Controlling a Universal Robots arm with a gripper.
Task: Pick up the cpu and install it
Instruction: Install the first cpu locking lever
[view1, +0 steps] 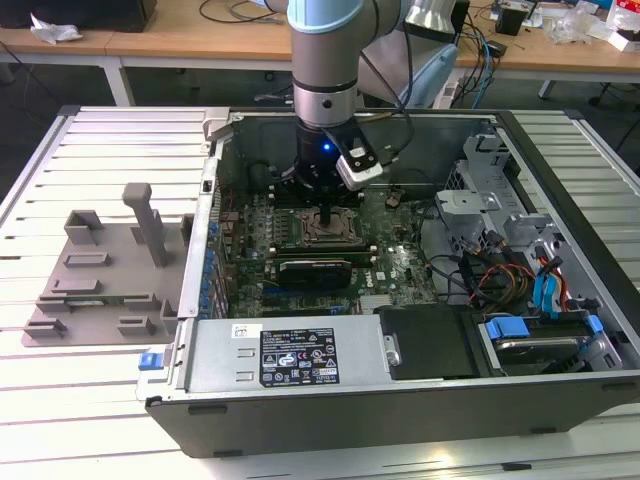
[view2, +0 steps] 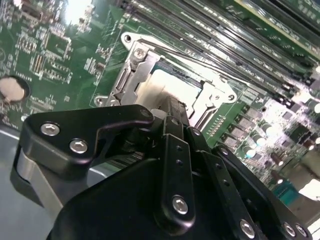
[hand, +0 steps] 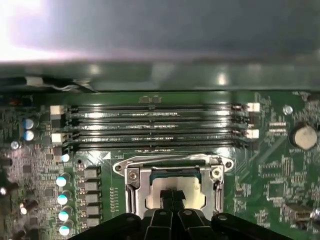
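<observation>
The cpu (hand: 175, 189) sits inside the socket (hand: 131, 187) on the motherboard (hand: 280, 190), its pale top plate framed by the socket's metal rim, and I see it directly under my gripper (hand: 173, 199). In the first wrist view the two black fingers (hand: 168, 197) stand close together over the near part of the plate, narrowed to a thin gap; they do not pinch the chip. In the second wrist view the gripper (view2: 167, 107) comes down onto the cpu (view2: 172, 85) with the socket (view2: 127, 75) around it, and the fingertips meet the plate near its middle.

In the exterior view the gripper (view1: 329, 212) hangs straight down from the arm (view1: 325, 60) into the open case (view1: 420, 400), over the socket (view1: 327, 228). Just beyond the socket in the first wrist view run four long memory slots (hand: 150, 127), side by side. A row of small capacitors (hand: 62, 202) stands beside the socket.

At the exterior view's left, right beside the case, a grey fixture (view1: 105, 280) with upright blocks lies on the slatted table (view1: 60, 400).
</observation>
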